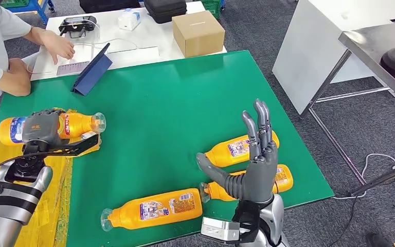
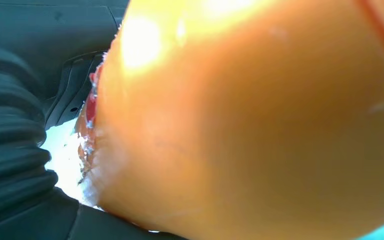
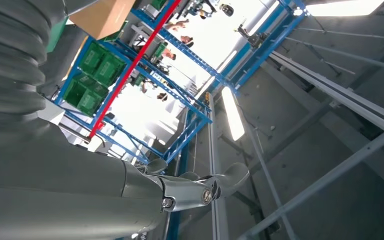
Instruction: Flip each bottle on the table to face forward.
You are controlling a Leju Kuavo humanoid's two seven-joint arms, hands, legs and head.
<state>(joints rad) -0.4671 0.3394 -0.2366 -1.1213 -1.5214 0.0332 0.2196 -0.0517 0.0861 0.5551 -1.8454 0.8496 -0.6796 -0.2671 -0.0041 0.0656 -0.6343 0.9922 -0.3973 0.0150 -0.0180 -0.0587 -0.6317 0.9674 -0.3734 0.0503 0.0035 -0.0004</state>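
On the green tabletop (image 1: 159, 103), nearest the robot at about 6 o'clock, lies an orange plastic bottle with a blue-and-white label (image 1: 154, 209) on its side, its clear neck pointing toward 8 o'clock. Just beyond, at 5 o'clock, the right hand (image 1: 252, 159) stands upright with fingers straight and close together and the thumb out to the side, grasping nothing; the right wrist view looks past its thumb (image 3: 200, 190) to blue shelving and a ceiling. Behind this hand lie two more orange bottles: the lower bottle (image 1: 283, 177), partly hidden by the palm, and the upper bottle (image 1: 234, 149), both on their sides, and I cannot tell whether the hand touches either.

At 9 o'clock the left hand (image 1: 43, 128) is clasped over the middle of a fourth orange bottle (image 1: 79, 123), which lies on its side with its clear neck toward 3 o'clock, over a yellow mat (image 1: 56, 175). The left wrist view shows that bottle's orange body (image 2: 260, 130) pressed close against the hand.

Farther off, near 12 o'clock, stands a brown cardboard box (image 1: 198, 33), and near 10 o'clock a dark blue folded tablet case (image 1: 92, 69); a person's hand (image 1: 59, 49) rests at 10 o'clock.
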